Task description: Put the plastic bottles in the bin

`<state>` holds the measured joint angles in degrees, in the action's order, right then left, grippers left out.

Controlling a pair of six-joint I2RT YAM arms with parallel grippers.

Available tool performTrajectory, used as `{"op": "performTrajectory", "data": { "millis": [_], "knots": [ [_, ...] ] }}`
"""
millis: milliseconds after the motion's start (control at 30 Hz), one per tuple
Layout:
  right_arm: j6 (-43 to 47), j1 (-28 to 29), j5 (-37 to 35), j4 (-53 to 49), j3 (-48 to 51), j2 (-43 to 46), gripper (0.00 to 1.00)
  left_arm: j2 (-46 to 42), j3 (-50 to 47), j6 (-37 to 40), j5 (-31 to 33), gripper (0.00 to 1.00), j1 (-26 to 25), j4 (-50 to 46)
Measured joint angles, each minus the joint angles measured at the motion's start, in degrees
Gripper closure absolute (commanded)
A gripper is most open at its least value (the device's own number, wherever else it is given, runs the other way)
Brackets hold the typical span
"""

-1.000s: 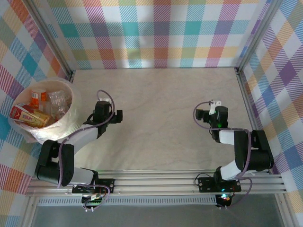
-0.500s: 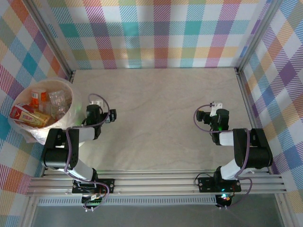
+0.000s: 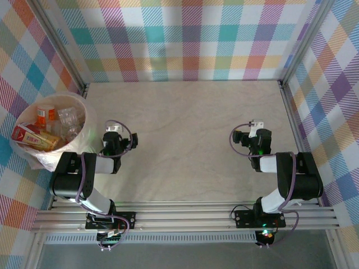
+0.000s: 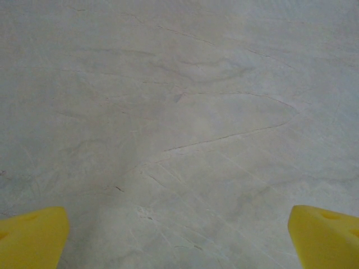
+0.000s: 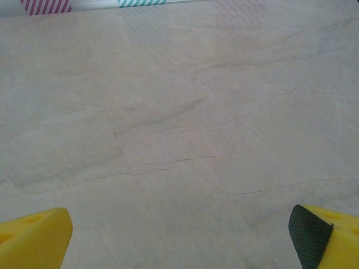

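My left tool (image 4: pixel 178 238) and right tool (image 5: pixel 179 238) both hang low over the bench (image 3: pixel 190 123), fingers wide apart and holding nothing. The plastic bottles (image 3: pixel 47 128) lie heaped in the bin (image 3: pixel 60 97) at my far left, so I judge the sorting finished, and the next move calls only for parking. The labels are red, orange and yellow, with writing too small to read.

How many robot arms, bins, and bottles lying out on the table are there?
Robot arms: 2, the left arm and the right arm
Bins: 1, this bin
Bottles loose on the table: 0; the plastic bottles lie in the bin
Total: 3
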<state>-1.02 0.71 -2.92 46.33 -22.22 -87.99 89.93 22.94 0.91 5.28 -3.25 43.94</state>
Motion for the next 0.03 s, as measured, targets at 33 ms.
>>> {"op": "performTrajectory", "data": {
  "millis": [33],
  "knots": [
    [0.02, 0.0, 0.0, -0.02, 0.0, 0.0, 0.0, 0.0, 0.02, 0.02, 0.0, 0.0, 0.0, 0.0]
  ]
}}
